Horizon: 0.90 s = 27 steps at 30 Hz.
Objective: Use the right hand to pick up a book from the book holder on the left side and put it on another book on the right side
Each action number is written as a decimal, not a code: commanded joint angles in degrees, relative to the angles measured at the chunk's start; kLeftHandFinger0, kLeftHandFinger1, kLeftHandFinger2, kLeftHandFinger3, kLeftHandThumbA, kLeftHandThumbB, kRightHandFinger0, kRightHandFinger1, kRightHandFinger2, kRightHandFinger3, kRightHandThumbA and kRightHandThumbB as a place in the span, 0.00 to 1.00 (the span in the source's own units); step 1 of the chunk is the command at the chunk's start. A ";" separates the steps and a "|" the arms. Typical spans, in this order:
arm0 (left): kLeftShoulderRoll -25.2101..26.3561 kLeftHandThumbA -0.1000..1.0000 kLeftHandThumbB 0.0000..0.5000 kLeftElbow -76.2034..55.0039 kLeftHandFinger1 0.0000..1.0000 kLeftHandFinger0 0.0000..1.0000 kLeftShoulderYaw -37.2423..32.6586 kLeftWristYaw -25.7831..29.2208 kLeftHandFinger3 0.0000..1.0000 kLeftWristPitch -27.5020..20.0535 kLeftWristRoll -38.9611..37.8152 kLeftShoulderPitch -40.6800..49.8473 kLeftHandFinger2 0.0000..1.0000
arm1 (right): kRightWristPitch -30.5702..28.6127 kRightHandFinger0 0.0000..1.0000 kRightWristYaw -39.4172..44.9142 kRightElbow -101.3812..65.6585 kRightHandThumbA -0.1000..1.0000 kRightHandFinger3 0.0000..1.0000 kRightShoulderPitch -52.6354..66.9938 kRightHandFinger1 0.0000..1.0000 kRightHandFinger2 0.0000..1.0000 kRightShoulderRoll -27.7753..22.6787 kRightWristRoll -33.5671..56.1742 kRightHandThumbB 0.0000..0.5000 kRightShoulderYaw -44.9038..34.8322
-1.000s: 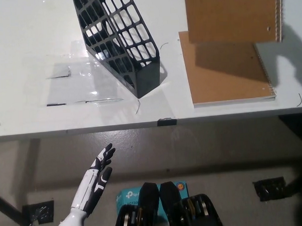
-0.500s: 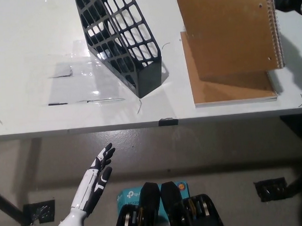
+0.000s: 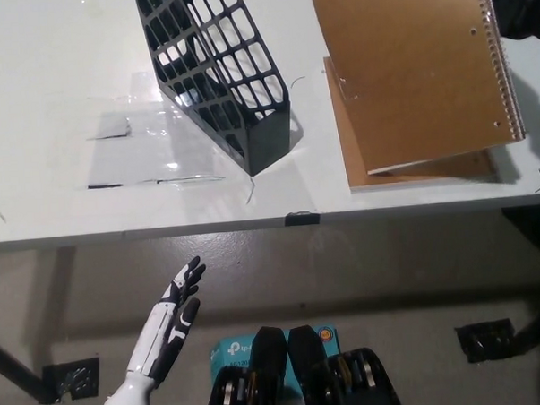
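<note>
Right hand (image 3: 523, 8) barely in view at far right edge, dark shape by spiral binding; grip cannot be told. Carried book (image 3: 418, 66), brown spiral notebook, lies tilted over second book (image 3: 448, 170) on right, askew, near edge overlapping, resting or just above. Step in hand: placing. Next move calls for lowering flat, squaring edges, letting go. Left hand (image 3: 168, 328) rests low at near left below table edge, fingers spread, empty. Black mesh book holder (image 3: 218, 70) left of books, looks empty. White table (image 3: 51, 104); grey floor beneath
</note>
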 commanded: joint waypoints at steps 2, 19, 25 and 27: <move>0.35 1.00 0.61 -0.45 1.00 1.00 0.47 1.13 1.00 -1.85 0.16 -0.54 1.00 | -5.28 0.00 3.21 1.03 0.00 1.00 -4.91 0.18 0.79 -3.40 -5.90 0.07 3.45; 0.23 1.00 0.64 -1.06 1.00 1.00 0.41 0.88 1.00 -1.05 0.10 -0.32 1.00 | -10.52 0.00 0.38 2.42 0.00 1.00 -3.53 0.17 0.84 -1.47 -8.48 0.16 2.44; 0.34 1.00 0.62 -1.44 1.00 1.00 0.39 0.93 1.00 -0.72 0.43 -0.11 1.00 | -10.35 0.00 0.49 2.76 0.00 1.00 -4.27 0.14 0.77 -0.96 -8.31 0.14 0.70; 0.31 1.00 0.62 -1.42 1.00 1.00 0.41 1.08 1.00 -0.94 0.54 0.03 1.00 | -10.13 0.00 -0.22 2.94 0.00 1.00 -4.54 0.15 0.77 -0.73 -8.14 0.12 -0.36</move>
